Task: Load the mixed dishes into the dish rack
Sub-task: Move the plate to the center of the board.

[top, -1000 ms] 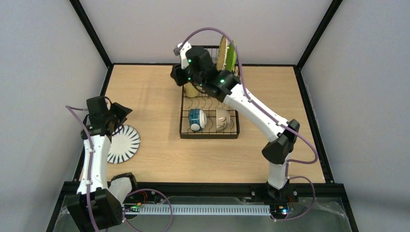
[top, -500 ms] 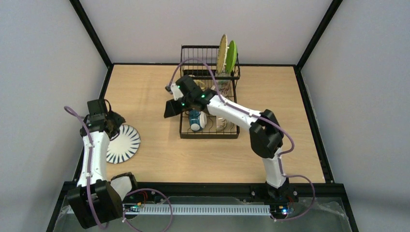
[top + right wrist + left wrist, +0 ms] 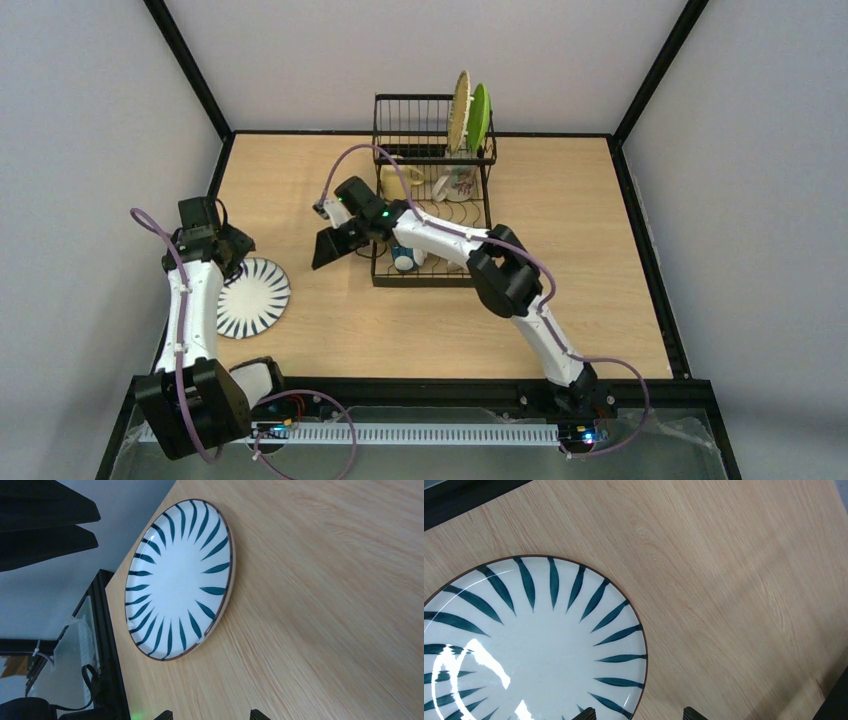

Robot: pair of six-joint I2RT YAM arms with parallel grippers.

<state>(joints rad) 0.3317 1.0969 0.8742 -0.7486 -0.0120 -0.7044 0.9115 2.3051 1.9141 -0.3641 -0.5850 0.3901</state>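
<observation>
The black-striped white plate (image 3: 255, 298) lies flat on the table at the left; it also shows in the left wrist view (image 3: 524, 645) and the right wrist view (image 3: 177, 580). My left gripper (image 3: 232, 255) is open above the plate's far edge, with the rim between its fingertips (image 3: 639, 714). My right gripper (image 3: 334, 246) is open and empty, low over bare table left of the dish rack (image 3: 432, 275), facing the plate (image 3: 212, 715). The rack holds the tan woven-look plate (image 3: 460, 110) and lime green plate (image 3: 479, 115) upright, the pale yellow mug (image 3: 393, 181), a pale bowl (image 3: 458, 184) and the blue bowl (image 3: 404, 261).
The right arm (image 3: 450, 245) stretches across the front of the rack and partly hides the blue bowl. A black frame (image 3: 215, 170) edges the wooden table (image 3: 300, 180), with grey walls close behind. The left arm's base stands near the front left corner.
My right gripper has left the back of the rack and swung down and left onto the table beside the rack. My left gripper has edged slightly down, left and toward the front, over the striped plate's rim.
</observation>
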